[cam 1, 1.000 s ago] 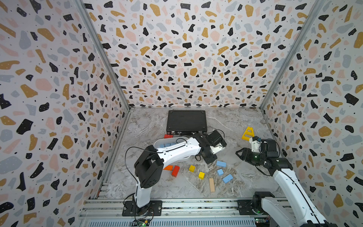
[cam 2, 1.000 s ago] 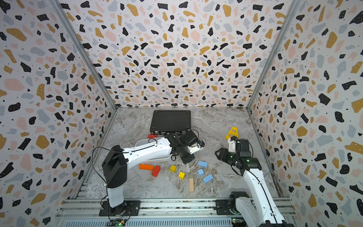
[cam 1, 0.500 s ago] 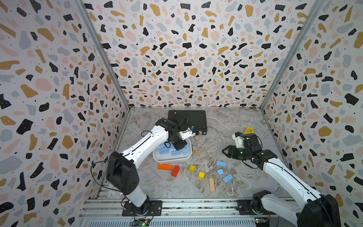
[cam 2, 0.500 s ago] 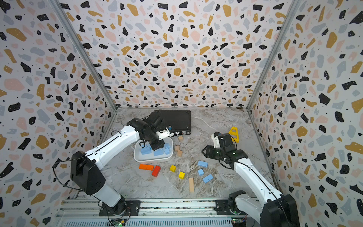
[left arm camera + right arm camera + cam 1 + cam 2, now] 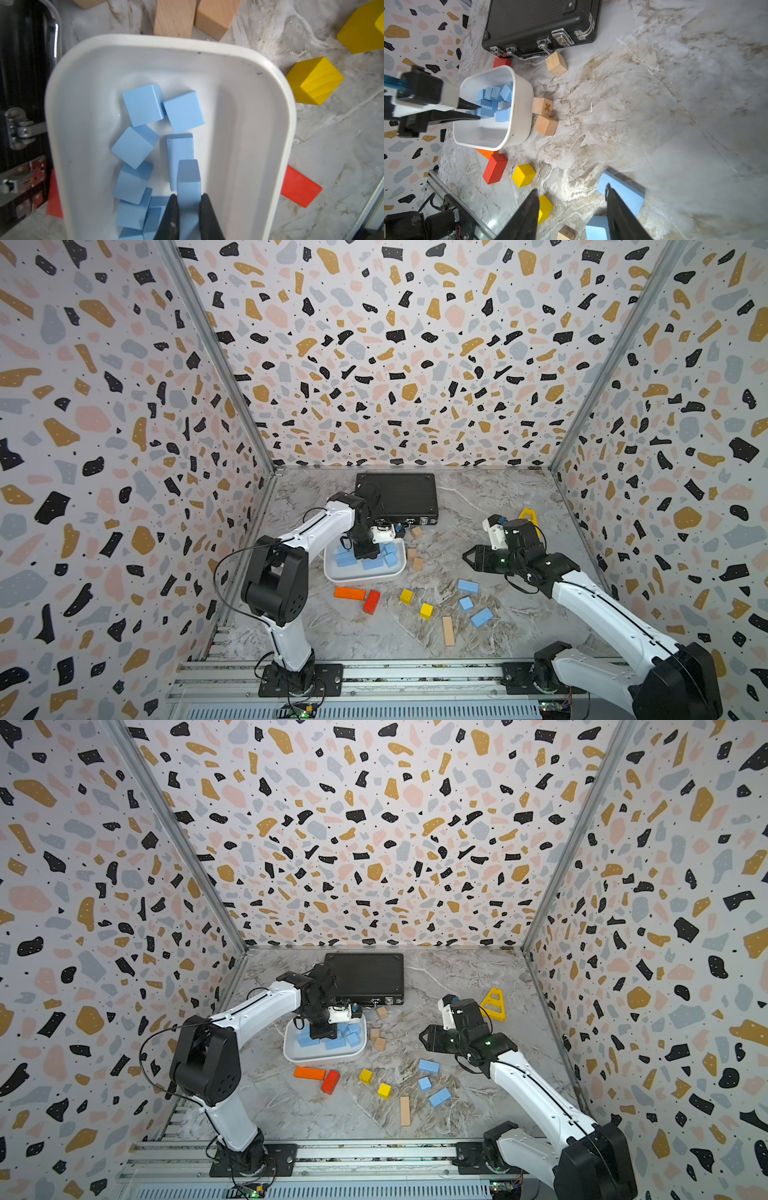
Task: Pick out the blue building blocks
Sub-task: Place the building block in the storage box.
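In both top views the left hand hangs over the white tub. The tub sits on the surface just in front of the black case and holds a heap of blue blocks. Three loose blue blocks lie on the surface near two yellow cubes. The right hand hovers just beyond them, jaws apart and empty.

In the left wrist view the left hand is clamped on a blue bar, held above another bar lying in the tub. Blue cubes are piled to one side. The step in hand looks like the drop. To do it well:
- lower the bar close to the tub floor so it cannot bounce out;
- release it over the bare patch, away from the rim;
- open wide and rise straight up, so the fingers drag nothing along.

In the right wrist view the right hand stands open with a small wooden block and a blue block showing between its fingers. A blue block lies just beside one finger and a yellow cube beside the other. Its next pick probably calls for centring on the blue block, squaring the jaws to its flat sides and keeping clear of the yellow.
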You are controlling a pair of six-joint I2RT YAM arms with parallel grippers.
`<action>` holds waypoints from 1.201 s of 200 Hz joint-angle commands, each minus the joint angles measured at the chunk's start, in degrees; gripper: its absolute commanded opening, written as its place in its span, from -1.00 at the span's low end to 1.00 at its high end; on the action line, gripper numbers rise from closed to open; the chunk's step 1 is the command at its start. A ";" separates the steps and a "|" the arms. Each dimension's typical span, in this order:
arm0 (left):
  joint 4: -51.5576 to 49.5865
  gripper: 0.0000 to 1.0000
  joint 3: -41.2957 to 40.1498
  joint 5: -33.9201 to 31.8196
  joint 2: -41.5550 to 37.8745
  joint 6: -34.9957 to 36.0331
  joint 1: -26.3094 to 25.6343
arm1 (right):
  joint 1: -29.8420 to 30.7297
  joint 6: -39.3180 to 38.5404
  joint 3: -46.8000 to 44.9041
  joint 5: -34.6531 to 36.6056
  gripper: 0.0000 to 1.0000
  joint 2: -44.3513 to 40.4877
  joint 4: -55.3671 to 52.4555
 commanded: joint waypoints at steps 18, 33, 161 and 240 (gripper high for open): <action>2.81 -1.00 0.47 1.04 1.64 3.30 0.03 | 0.29 -1.14 -0.36 2.18 0.08 -3.16 -3.03; 4.24 -1.00 -0.28 -0.11 2.12 4.18 0.04 | 0.29 -1.10 -0.50 2.14 0.08 -3.20 -2.98; 6.30 -0.92 -0.75 -4.04 5.30 6.38 0.04 | 0.33 -1.27 -0.67 1.76 0.08 -2.32 -2.48; 7.28 -0.52 -0.71 -4.89 4.68 5.39 0.17 | 0.38 -1.40 -0.76 1.61 0.08 -1.77 -2.41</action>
